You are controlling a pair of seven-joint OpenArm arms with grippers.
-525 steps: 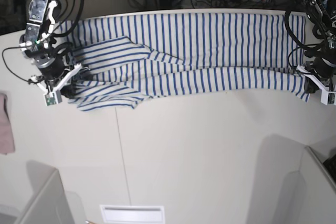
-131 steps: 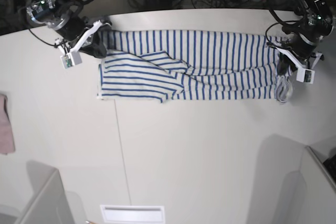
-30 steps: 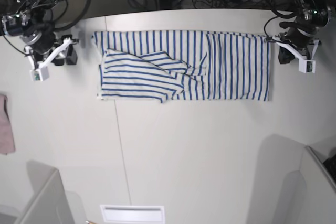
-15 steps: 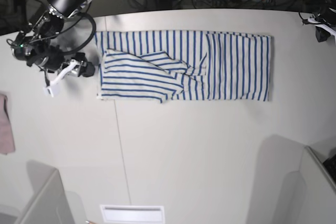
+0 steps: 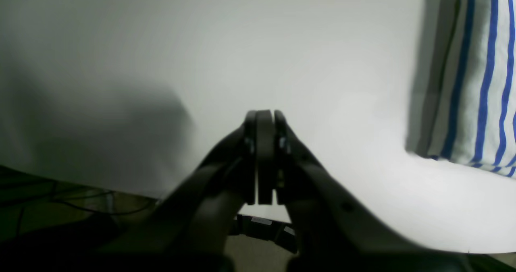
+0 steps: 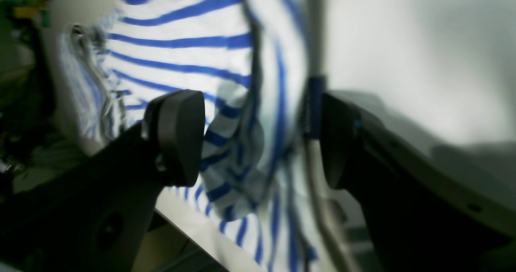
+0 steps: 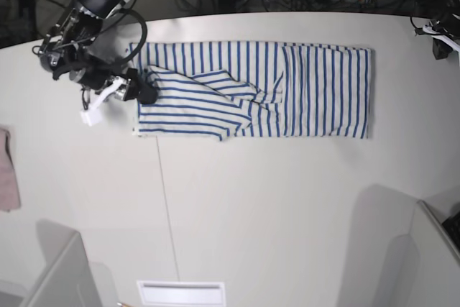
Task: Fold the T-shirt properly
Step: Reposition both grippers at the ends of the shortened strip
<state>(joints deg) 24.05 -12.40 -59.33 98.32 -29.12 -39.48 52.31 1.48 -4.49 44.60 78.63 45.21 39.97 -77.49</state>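
Note:
The T-shirt (image 7: 287, 88), white with thin blue stripes, lies as a folded band across the far side of the table, with a sleeve folded over its left part. My right gripper (image 7: 144, 90) is at the shirt's left edge. In the right wrist view it (image 6: 258, 139) is open, with striped cloth (image 6: 225, 74) bunched between the two jaws; the picture is blurred. My left gripper (image 7: 440, 41) is at the table's far right edge, apart from the shirt. In the left wrist view it (image 5: 260, 119) is shut and empty over bare table, with the shirt's edge (image 5: 475, 82) to its right.
A plain pink cloth (image 7: 6, 177) lies at the left edge of the table. Grey-white bin walls stand at the front left (image 7: 57, 278) and front right (image 7: 431, 249). A white slot (image 7: 180, 292) is at the front edge. Cables lie behind the table.
My right gripper has moved right onto the shirt's left edge. My left gripper had drawn back from the shirt's right end to the table's corner and holds there. The shirt has not shifted lately.

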